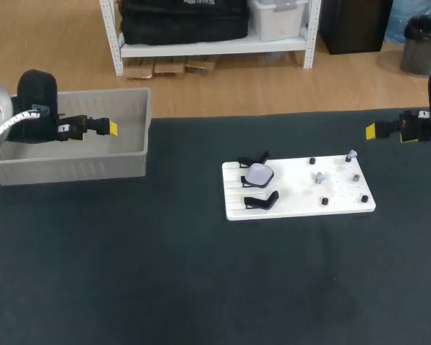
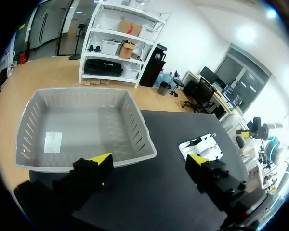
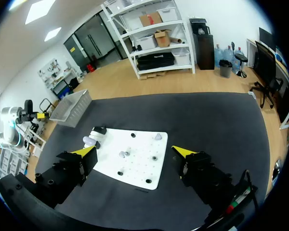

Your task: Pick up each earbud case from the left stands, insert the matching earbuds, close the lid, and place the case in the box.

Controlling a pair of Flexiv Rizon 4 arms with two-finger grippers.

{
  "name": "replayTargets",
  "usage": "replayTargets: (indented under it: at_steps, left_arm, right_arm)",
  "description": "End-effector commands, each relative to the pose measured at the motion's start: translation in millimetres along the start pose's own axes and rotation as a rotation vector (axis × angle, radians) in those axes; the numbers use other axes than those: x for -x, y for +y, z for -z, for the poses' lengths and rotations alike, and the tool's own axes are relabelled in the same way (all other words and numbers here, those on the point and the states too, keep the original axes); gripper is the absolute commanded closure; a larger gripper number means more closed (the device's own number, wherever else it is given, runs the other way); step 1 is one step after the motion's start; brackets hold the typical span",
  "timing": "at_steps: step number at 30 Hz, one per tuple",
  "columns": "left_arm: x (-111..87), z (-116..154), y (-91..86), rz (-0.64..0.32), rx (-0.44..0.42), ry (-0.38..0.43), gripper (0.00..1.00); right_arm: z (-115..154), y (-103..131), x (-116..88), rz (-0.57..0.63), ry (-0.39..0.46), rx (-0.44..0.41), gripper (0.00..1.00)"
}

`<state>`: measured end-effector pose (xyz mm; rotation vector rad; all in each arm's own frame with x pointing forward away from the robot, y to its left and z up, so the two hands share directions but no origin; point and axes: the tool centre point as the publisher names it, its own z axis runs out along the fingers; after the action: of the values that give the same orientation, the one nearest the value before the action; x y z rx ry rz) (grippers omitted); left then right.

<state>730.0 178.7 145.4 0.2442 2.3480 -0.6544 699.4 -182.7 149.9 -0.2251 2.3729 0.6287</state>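
white board [image 1: 298, 192] lies with its long axis across the table, well to the right of the grey box [image 1: 133, 157]. three black stands [image 1: 262, 201] sit in a row at the board's left end. one pale earbud case [image 1: 259, 173] rests on the middle stand; it is a rounded square, so no long axis or facing can be told. six small items stand on the board's right half: two pale [image 1: 320, 177], four dark [image 1: 325, 202].

left gripper [image 2: 150, 161] hangs above the box's near wall, fingers spread wide, nothing between them. right gripper [image 3: 135, 151] hangs above the table beyond the board's right end, fingers likewise spread and empty.

one white label [image 2: 53, 142] lies on the box floor; its print is unreadable.
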Motion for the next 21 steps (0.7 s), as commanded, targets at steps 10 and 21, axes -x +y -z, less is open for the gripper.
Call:
replayTargets:
  at_steps: [10,21]
  left_arm:
    - [2.0,-0.7,-2.8,0.003,0.013,0.01,0.0]
    - [3.6,5.2,-9.9,-0.084,-0.119,-0.1,0.0]
  right_arm:
    - [-0.2,-1.3,0.2,0.001,0.001,0.004,0.0]
    - [-0.2,-1.3,0.2,0.001,0.001,0.004,0.0]
